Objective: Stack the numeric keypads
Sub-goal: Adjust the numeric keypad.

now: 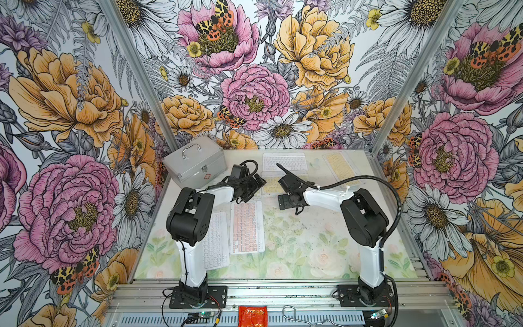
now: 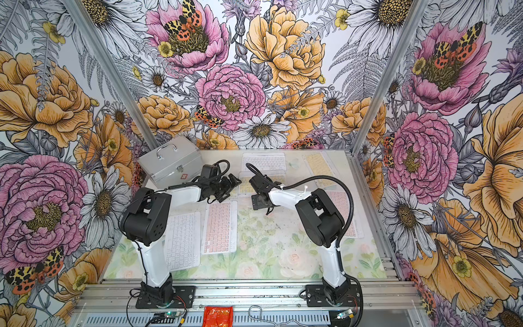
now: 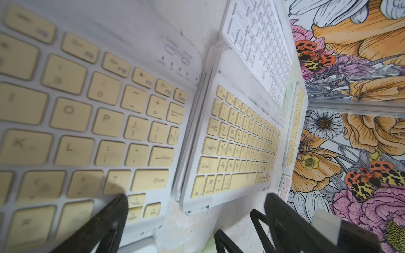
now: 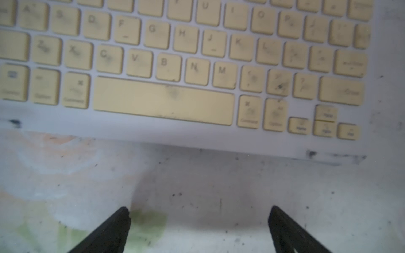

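Several keyboards lie flat on the table. A white one (image 1: 284, 162) and a yellow one (image 1: 341, 167) lie at the back. A pink one (image 1: 246, 228) and a white one (image 1: 216, 240) lie by the left arm. A second pink one (image 2: 343, 209) shows behind the right arm. A yellow keyboard (image 1: 271, 184) lies mid-table between both grippers. My left gripper (image 1: 258, 183) is open, one finger (image 3: 114, 210) over the corner of a nearer yellow keyboard (image 3: 87, 120). My right gripper (image 4: 199, 209) is open above bare table, just short of the yellow keyboard's (image 4: 164, 65) near edge.
A silver metal case (image 1: 195, 161) with a handle stands at the back left corner, close behind the left arm. Flowered walls enclose the table on three sides. A red packet (image 1: 252, 315) and a wire hook lie on the front rail outside the work area.
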Controlling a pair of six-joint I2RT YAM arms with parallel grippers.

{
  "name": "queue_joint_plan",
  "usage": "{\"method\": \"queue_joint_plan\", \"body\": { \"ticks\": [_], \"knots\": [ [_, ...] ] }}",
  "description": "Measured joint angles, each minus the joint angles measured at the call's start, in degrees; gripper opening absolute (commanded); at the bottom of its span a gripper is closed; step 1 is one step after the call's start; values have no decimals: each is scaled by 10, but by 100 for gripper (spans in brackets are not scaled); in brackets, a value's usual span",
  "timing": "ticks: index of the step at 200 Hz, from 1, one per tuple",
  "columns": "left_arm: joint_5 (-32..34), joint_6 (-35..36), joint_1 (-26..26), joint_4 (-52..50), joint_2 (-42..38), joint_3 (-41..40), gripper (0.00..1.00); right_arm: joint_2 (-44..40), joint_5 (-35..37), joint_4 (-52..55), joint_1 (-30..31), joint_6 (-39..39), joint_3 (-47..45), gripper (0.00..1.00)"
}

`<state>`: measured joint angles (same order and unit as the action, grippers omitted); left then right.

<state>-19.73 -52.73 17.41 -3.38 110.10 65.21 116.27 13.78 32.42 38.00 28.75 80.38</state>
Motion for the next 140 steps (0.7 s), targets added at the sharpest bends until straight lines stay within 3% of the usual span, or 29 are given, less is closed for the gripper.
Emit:
{"method": "queue_joint_plan", "body": {
  "ticks": [60, 140],
  "knots": [
    [-22, -9, -42, 11, -36, -55, 99, 65, 17, 21, 30, 18, 115, 100],
    [-29, -9, -45, 19, -59, -65, 99, 125, 31, 63, 31, 28, 191, 100]
  ]
}}
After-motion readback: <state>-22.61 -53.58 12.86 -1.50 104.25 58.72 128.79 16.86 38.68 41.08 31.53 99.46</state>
